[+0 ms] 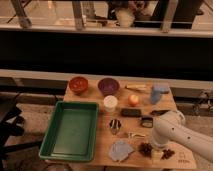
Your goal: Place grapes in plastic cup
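The grapes, a small dark bunch, lie near the front edge of the wooden table, just right of the folded grey-blue cloth. My gripper hangs from the white arm and sits low right at the bunch, open, with dark grapes showing on both sides of it. I cannot tell whether it touches them. The plastic cup, tall and pale blue, stands upright at the back right, well beyond the gripper.
A green tray fills the table's left side. At the back stand a red bowl and a purple bowl. A cream cup, an apple, a black object and small metal items occupy the middle.
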Robot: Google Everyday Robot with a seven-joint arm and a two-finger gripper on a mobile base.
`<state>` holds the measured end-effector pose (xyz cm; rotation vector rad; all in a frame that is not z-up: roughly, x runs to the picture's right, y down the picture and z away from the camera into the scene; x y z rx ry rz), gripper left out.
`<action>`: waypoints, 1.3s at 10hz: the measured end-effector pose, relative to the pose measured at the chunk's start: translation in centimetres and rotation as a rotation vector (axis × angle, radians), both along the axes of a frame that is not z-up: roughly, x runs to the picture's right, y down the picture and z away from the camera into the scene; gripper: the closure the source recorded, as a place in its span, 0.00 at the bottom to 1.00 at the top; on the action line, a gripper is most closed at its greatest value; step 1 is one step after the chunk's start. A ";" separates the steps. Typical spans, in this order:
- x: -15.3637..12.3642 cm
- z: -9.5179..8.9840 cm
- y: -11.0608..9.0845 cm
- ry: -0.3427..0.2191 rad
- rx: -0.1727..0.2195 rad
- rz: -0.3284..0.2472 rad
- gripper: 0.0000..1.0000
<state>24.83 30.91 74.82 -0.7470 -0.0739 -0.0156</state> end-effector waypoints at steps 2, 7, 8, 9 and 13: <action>0.6 0.0 -0.1 -0.006 0.010 0.006 0.21; 1.7 0.0 0.5 -0.033 0.021 -0.012 0.64; 1.8 0.6 1.1 -0.039 0.005 -0.017 0.76; 1.9 1.2 1.6 -0.045 -0.014 -0.026 0.85; 2.0 1.0 1.6 -0.047 -0.026 -0.033 1.00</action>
